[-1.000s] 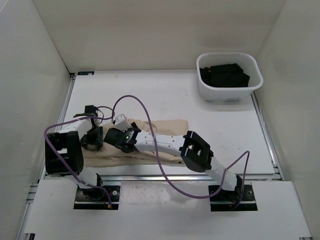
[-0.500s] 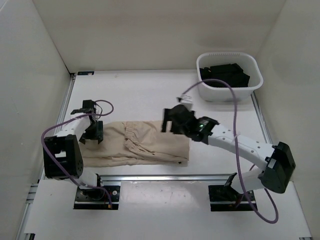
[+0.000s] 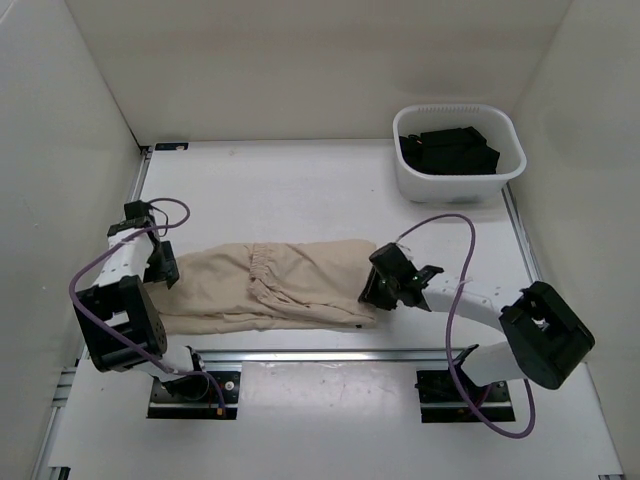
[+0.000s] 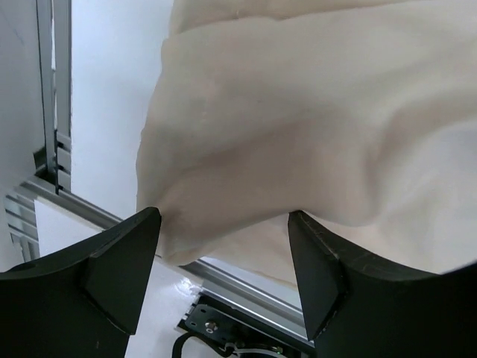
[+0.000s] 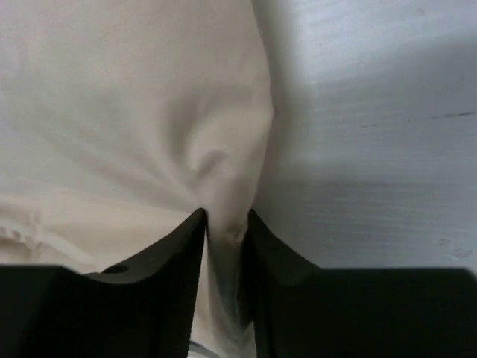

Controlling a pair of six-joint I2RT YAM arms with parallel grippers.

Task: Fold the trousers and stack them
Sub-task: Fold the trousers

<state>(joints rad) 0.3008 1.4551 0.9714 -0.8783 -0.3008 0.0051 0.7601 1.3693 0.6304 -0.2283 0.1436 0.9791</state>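
Two arms low at either end of the trousers (image 3: 280,285)

One beige pair, folded into a long flat band, lies left to right across the near half of the table (image 3: 300,190), just far of the metal rail (image 3: 330,353) at the near edge. Gathered waistband (image 3: 262,262) sits a bit left of the middle of the band, showing on top of the fold. Cloth is mostly flat, with a few soft creases along the near edge.

Left gripper (image 3: 165,268) is at the left end of the trousers, low over the cloth edge. In the left wrist view its fingers (image 4: 119,253) stand wide apart, with the rounded left end of the cloth spread in front of them and dipping into the gap; neither finger is closed on it.

Right gripper (image 3: 375,290) is at the right end, on the near right corner of the band. In the right wrist view its fingers (image 5: 171,246) are narrow, with a small raised ridge of beige cloth pinched between the tips, right at the cloth's edge; bare table shows to the right of it.

White basket (image 3: 455,190) stands at the far right of the table, well apart from the trousers, holding black garments (image 3: 450,150)
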